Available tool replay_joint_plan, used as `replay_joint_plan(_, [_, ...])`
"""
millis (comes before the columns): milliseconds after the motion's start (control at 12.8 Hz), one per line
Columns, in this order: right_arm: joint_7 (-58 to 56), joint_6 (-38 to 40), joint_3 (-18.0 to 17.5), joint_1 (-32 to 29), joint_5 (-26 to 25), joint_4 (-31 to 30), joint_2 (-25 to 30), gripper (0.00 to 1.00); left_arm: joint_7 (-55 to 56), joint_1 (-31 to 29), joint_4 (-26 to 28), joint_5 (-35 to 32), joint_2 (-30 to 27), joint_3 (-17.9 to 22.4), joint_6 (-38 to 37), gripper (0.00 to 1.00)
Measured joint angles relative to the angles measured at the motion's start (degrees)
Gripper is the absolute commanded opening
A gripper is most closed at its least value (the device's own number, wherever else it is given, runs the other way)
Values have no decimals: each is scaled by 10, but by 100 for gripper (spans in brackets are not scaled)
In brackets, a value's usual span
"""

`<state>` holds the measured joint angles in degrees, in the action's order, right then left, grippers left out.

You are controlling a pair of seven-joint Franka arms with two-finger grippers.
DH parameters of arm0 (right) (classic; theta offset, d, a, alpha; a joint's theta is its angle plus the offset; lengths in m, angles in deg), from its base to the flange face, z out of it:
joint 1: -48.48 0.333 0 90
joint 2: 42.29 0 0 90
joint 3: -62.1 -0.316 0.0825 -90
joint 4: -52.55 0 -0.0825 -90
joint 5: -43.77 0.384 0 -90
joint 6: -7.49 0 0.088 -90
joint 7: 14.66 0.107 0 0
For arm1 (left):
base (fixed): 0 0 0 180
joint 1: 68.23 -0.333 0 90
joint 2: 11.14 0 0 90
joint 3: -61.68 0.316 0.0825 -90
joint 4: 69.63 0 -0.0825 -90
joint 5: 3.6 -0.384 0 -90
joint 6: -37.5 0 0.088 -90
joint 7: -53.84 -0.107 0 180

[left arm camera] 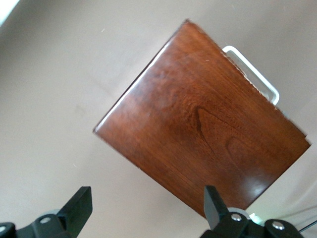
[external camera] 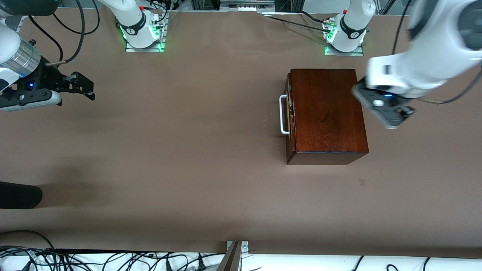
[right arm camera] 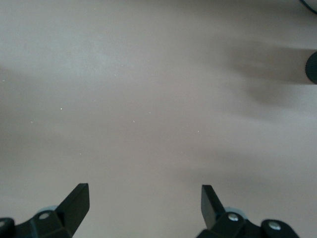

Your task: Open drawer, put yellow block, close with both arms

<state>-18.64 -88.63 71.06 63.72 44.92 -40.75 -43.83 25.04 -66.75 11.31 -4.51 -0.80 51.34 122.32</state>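
Note:
The dark mahogany box (external camera: pixel 327 113) stands toward the left arm's end of the table. Its drawer is pushed in, and the white bar handle (external camera: pixel 283 114) faces the right arm's end. The box (left arm camera: pixel 198 119) and handle (left arm camera: pixel 252 74) also show in the left wrist view. My left gripper (external camera: pixel 380 107) hangs open and empty over the edge of the box away from the handle; its fingers (left arm camera: pixel 79 206) are spread wide. My right gripper (external camera: pixel 87 88) is open and empty over bare table at the right arm's end, and its wrist view (right arm camera: pixel 144 203) shows mostly table. The yellow block is out of view.
A black rounded object (external camera: pixel 19 195) reaches in over the table at the right arm's end, nearer the front camera, and casts a shadow. It shows at the edge of the right wrist view (right arm camera: pixel 312 67). Cables lie along the table's near edge (external camera: pixel 113 259).

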Motion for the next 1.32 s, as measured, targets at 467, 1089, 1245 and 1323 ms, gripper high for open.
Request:
replay_joint_plan(467, [0,0,1,0,0,0,0,100,314,-1,86,24,-103,46,47,100])
replay_joint_plan(1089, [0,0,1,0,0,0,-1,100,374,-1,125,32,-133,78,52,100])
replay_joint_plan(1245, [0,0,1,0,0,0,-1,100,367,-1,128,31,-133,79,52,100])
replay_joint_plan(1323, [0,0,1,0,0,0,-1,100,351,-1,130,31,-133,79,52,100])
